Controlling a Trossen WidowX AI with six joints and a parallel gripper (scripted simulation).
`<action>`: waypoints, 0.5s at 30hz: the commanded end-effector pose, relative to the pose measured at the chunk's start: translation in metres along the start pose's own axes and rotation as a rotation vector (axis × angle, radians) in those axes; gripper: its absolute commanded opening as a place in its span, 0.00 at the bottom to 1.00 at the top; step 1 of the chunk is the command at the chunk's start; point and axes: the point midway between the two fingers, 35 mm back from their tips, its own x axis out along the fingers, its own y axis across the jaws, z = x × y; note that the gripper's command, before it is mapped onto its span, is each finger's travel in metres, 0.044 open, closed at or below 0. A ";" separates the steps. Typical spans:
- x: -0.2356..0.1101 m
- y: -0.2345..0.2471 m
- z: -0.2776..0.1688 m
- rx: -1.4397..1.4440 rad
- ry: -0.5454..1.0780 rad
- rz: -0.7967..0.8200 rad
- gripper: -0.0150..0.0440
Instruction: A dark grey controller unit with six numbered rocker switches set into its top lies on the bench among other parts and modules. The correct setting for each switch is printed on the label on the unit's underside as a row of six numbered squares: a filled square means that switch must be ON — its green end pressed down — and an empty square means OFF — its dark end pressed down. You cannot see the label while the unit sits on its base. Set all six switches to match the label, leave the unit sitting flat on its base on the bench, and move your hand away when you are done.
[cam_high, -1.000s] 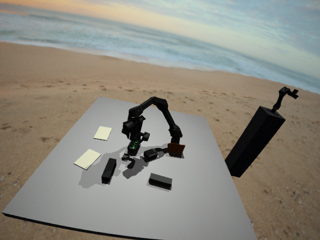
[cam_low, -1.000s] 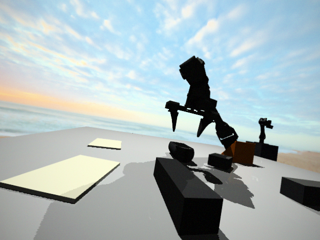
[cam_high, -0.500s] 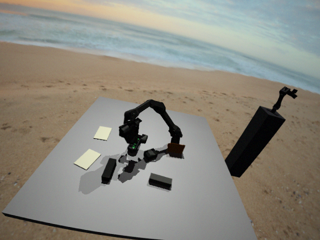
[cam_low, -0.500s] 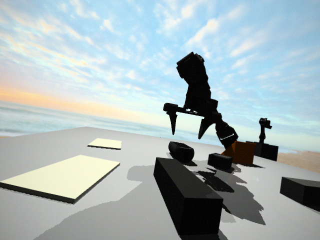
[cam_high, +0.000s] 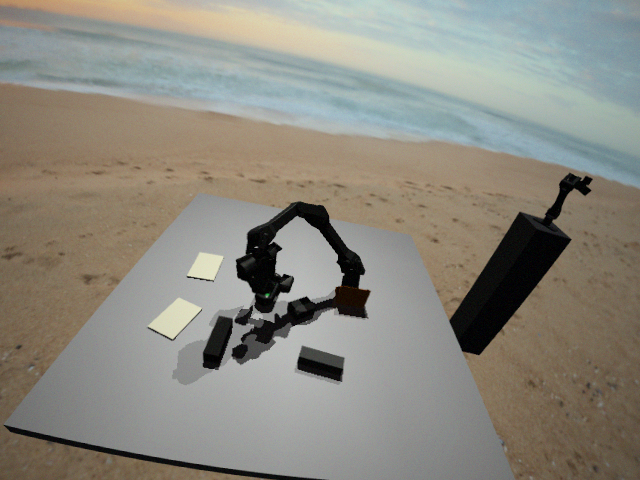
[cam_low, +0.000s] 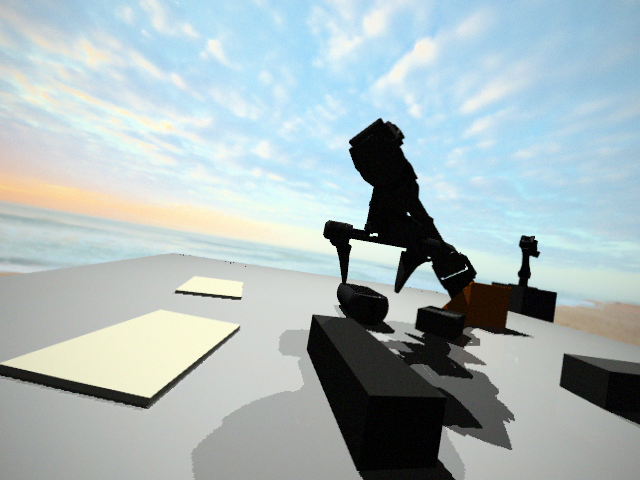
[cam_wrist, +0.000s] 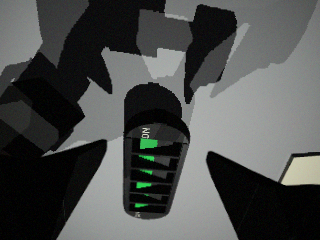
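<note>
The dark grey controller unit (cam_high: 267, 302) (cam_low: 361, 303) (cam_wrist: 152, 170) lies on the grey bench (cam_high: 392, 413) with its switch face up. In the wrist view its row of rocker switches shows green ends, with "ON" printed at the far end. The label on its underside is hidden. My gripper (cam_high: 264, 290) (cam_low: 373, 279) (cam_wrist: 158, 150) is open wide and hangs just above the unit, one finger on each side of it, touching nothing.
Near the unit are a long black block (cam_high: 217, 338) (cam_low: 377, 387), a small black block (cam_high: 300, 307) (cam_low: 439, 321), a brown block (cam_high: 352, 297) (cam_low: 483, 304) and a black box (cam_high: 320, 361) (cam_low: 602, 382). Two cream plates (cam_high: 205, 266) (cam_high: 174, 317) lie to the left. A black pillar (cam_high: 509, 281) stands off the bench.
</note>
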 end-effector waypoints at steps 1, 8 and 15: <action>0.009 0.001 0.000 -0.010 0.008 -0.001 1.00; 0.020 0.001 0.002 -0.009 0.009 -0.001 1.00; 0.027 0.001 0.003 -0.009 0.009 -0.001 0.96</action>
